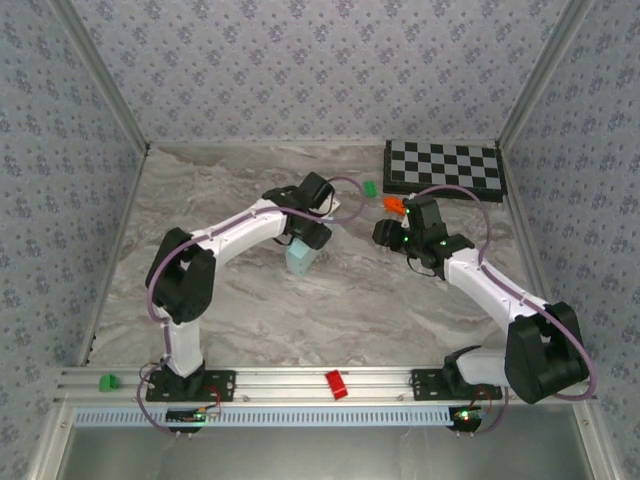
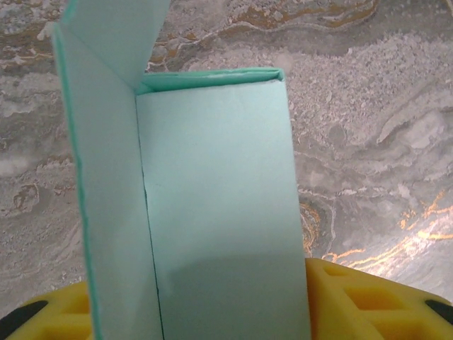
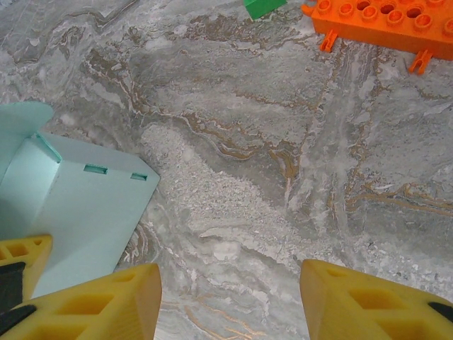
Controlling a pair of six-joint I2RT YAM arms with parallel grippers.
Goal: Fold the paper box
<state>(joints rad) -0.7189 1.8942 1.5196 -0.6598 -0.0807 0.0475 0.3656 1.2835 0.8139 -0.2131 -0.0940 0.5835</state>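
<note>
Turquoise paper box (image 2: 212,198) sits in left pincer (image 2: 212,312).

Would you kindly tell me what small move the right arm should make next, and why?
Probably ease the right gripper, open and empty, leftward toward the paper box. The left gripper grips the box, and its end flap stands unfolded, so it likely needs pressing shut.

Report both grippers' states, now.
The left gripper is shut on the box.
The right gripper is open, holding nothing.
</note>
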